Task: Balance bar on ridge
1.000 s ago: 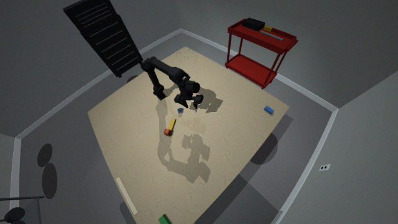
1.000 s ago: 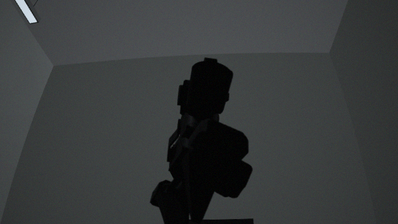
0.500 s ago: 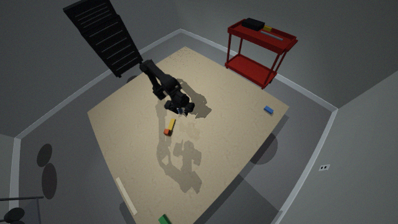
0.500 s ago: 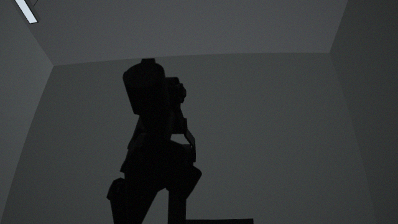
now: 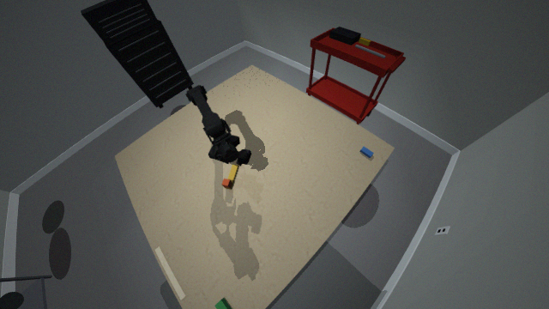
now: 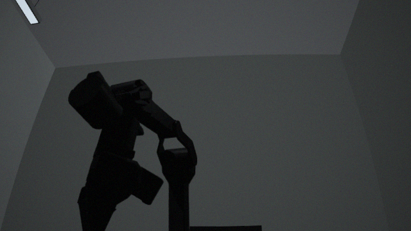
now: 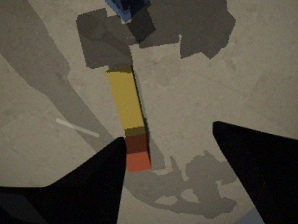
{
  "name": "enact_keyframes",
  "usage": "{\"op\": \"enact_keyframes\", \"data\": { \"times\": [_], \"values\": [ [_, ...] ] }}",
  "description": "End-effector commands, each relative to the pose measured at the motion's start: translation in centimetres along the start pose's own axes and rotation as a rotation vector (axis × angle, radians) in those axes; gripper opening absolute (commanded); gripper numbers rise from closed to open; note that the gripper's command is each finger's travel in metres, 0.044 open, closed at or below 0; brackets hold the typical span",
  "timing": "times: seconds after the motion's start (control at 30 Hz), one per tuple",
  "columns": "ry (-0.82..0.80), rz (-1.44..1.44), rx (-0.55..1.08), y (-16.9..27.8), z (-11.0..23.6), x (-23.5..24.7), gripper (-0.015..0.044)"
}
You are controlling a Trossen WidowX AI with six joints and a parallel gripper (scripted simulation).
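The bar [image 5: 232, 175] [image 7: 127, 100] is yellow with an orange end [image 7: 137, 156] and lies flat on the tan table [image 5: 300, 180]. My gripper [image 5: 235, 160] [image 7: 169, 135] is open and empty, hovering above the table. In the wrist view the bar reaches into the left side of the gap between the fingers, its orange end next to the left fingertip. The exterior view shows only the arm [image 6: 122, 144] as a dark silhouette.
A blue block [image 5: 366, 151] lies near the table's right edge. A green block [image 5: 222, 304] sits at the front edge. A white strip [image 5: 169, 272] [image 7: 76, 127] lies front left. A red cart [image 5: 352, 73] and a black panel [image 5: 137, 47] stand beyond the table.
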State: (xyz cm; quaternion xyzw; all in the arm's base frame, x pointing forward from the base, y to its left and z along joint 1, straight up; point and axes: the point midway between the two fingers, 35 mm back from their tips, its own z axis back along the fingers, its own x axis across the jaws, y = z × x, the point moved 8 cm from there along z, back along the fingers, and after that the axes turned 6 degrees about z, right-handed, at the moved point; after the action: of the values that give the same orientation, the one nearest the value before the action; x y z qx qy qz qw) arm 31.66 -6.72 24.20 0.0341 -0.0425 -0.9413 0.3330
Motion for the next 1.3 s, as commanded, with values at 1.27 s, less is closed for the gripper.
{"op": "enact_keyframes", "data": {
  "times": [1.27],
  "values": [
    [-0.019,0.022,-0.076,1.5,-9.9,4.3,0.0315]
  ]
}}
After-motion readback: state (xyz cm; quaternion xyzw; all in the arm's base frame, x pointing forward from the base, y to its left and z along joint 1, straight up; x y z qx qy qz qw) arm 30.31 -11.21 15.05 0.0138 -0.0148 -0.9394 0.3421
